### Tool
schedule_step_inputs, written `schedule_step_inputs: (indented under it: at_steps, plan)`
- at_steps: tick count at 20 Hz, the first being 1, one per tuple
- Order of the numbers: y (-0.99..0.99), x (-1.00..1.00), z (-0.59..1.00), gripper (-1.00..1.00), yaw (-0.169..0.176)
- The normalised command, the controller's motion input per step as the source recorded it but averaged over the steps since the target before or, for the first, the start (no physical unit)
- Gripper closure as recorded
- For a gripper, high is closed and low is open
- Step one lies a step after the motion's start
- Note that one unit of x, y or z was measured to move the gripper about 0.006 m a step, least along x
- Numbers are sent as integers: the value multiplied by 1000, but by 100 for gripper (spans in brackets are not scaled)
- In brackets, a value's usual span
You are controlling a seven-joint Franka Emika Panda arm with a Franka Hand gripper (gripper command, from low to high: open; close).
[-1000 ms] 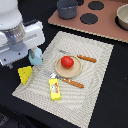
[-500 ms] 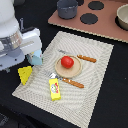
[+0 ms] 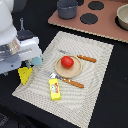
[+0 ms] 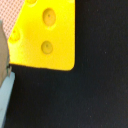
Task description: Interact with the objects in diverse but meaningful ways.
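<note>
The yellow cheese wedge (image 3: 24, 75) with round holes lies at the left edge of the striped mat (image 3: 95, 75), partly on the black counter (image 3: 112, 107). In the wrist view the cheese wedge (image 4: 47, 32) fills one corner, with dark counter (image 4: 95, 85) beside it. The end effector (image 3: 25, 61) hangs just above the cheese, at the exterior view's left. I cannot tell if it is open or closed, because the white arm (image 3: 12, 35) hides its tips. A light blue cup (image 3: 36, 61) sits right beside it. To the right, the red tomato (image 3: 67, 62) rests on the round tan plate (image 3: 68, 73). A fork (image 3: 70, 81) lies on the near side of the plate and a knife (image 3: 86, 58) on the far side. The yellow packet (image 3: 54, 88) with red marks lies on the mat near the fork. Far back, a grey saucepan (image 3: 67, 8) stands on the brown toy stove (image 3: 95, 22).
</note>
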Motion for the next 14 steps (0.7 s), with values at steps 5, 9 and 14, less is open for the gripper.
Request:
schedule_step_inputs:
  at_steps: [5, 9, 14]
  plan:
    - [-59, 344, -52, -100, -125]
    - [-70, 256, -122, -100, -113]
    - [-17, 27, -268, -100, -8]
